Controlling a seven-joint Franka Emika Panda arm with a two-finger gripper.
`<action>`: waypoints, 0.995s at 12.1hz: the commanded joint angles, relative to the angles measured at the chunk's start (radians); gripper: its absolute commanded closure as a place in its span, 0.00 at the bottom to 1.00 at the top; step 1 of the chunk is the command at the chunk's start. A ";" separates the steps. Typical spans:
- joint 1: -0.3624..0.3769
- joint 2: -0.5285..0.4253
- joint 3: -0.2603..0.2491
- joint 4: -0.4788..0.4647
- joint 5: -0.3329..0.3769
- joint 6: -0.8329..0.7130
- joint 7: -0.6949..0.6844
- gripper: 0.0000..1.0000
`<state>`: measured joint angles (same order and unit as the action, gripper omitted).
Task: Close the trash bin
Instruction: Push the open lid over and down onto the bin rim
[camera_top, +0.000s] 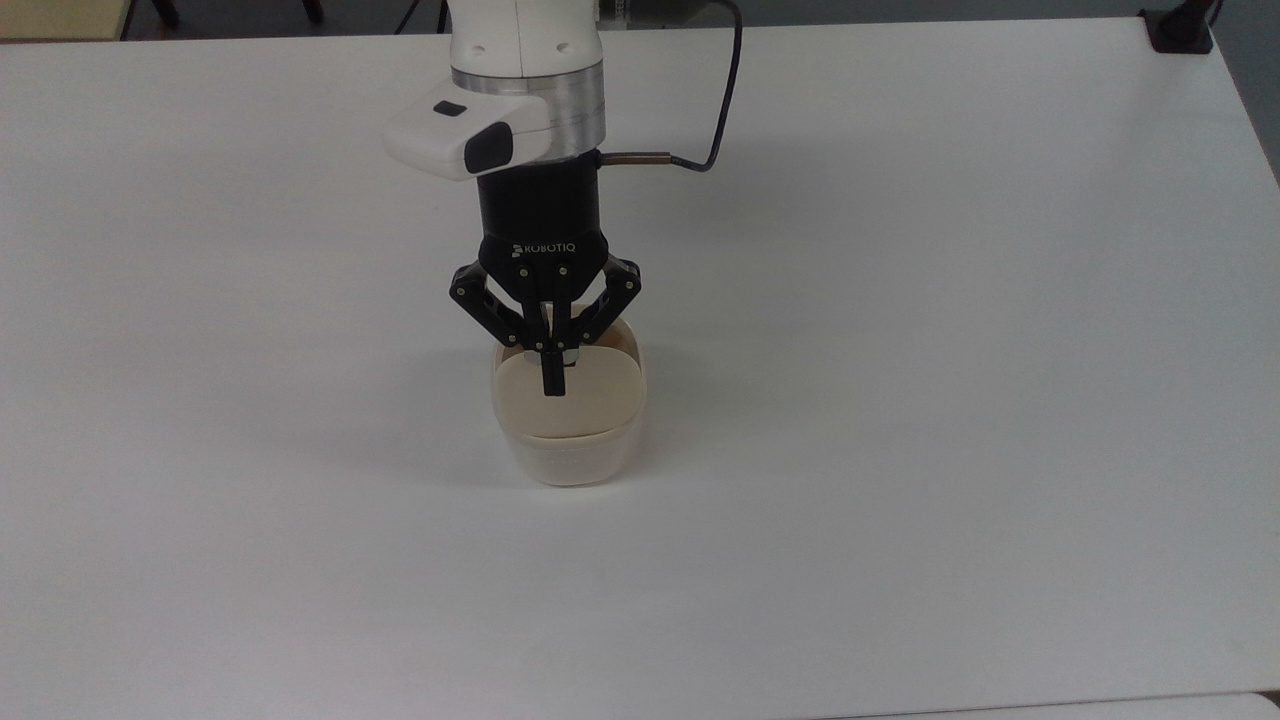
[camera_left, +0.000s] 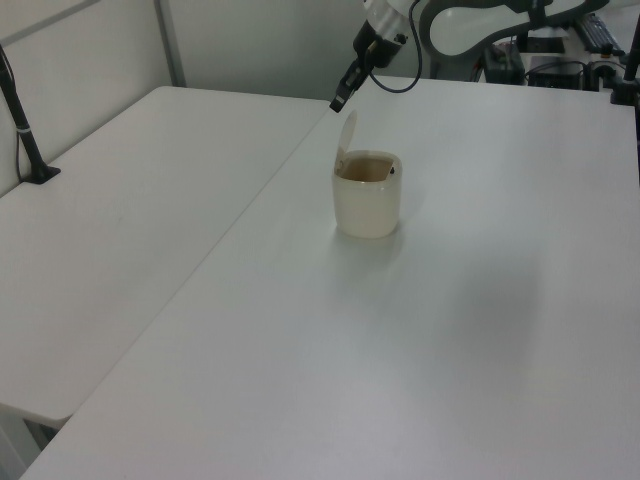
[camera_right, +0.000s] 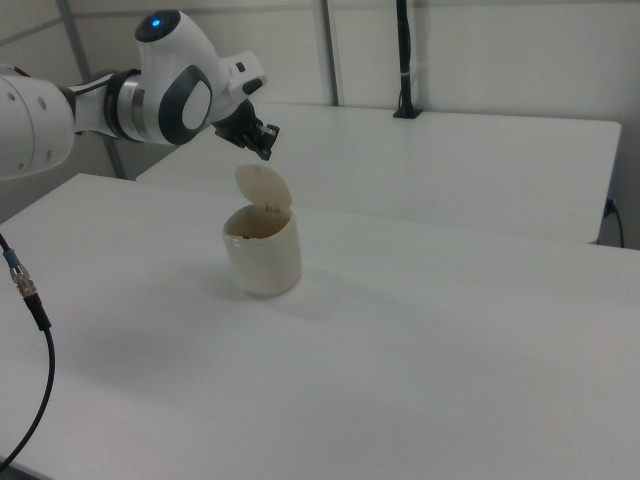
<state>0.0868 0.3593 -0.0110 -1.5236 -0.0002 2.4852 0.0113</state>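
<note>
The trash bin is a small cream-white tub on the white table, with its beige lid hinged up and standing open. In the left view the lid rises from the left rim of the bin, and the bin's mouth is uncovered. My gripper is shut with nothing between its fingers. It points down over the raised lid. In the right view the gripper hangs just above the top edge of the lid, slightly apart from it. In the left view the gripper is above the lid.
A black cable loops off my wrist. A black clamp sits at the table's far right corner in the top view. A second white table adjoins, with a black post on it.
</note>
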 joint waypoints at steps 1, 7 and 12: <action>0.025 -0.003 -0.006 0.003 -0.070 -0.130 0.006 1.00; 0.031 -0.008 -0.006 -0.029 -0.113 -0.310 -0.040 1.00; 0.036 0.029 -0.006 -0.055 -0.127 -0.351 -0.051 1.00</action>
<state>0.1091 0.3740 -0.0109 -1.5618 -0.1084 2.1507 -0.0277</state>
